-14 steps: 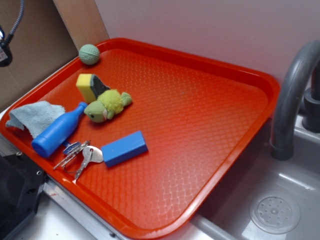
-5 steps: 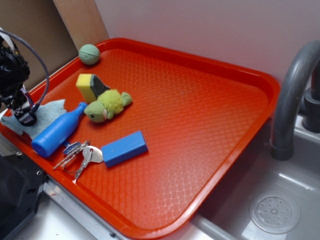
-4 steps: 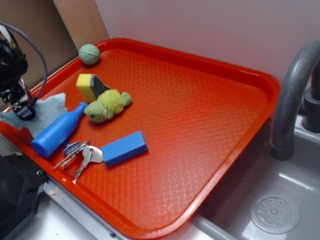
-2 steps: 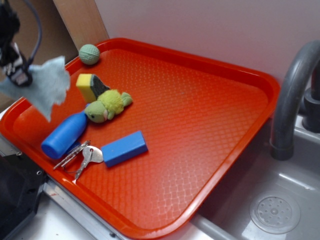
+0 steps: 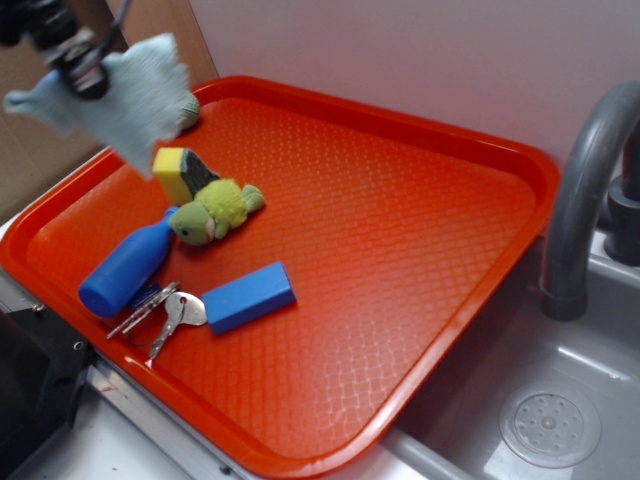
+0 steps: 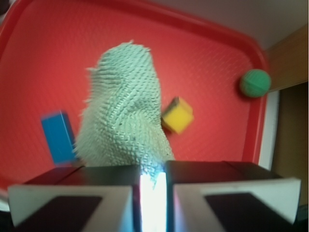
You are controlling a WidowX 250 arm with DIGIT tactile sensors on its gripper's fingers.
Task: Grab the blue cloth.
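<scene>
The blue cloth (image 5: 130, 95), a pale grey-blue fuzzy rag, hangs in the air above the back left corner of the red tray (image 5: 420, 200). My gripper (image 5: 80, 70) is shut on it near its upper left part. In the wrist view the blue cloth (image 6: 125, 116) dangles below the gripper (image 6: 153, 179), pinched between the two black fingers (image 6: 96, 176), and covers much of the tray (image 6: 58, 58) beneath.
On the tray lie a blue bottle (image 5: 125, 270), keys (image 5: 160, 310), a blue block (image 5: 248, 296), a green plush toy (image 5: 212, 212) and a yellow sponge (image 5: 180, 172). A green ball (image 6: 255, 83) sits at the tray's corner. A grey faucet (image 5: 585, 190) and sink (image 5: 550, 420) are at the right.
The gripper came down on the cloth at the tray's left edge, closed on it and lifted it up and toward the back. The blue bottle shifted slightly.
</scene>
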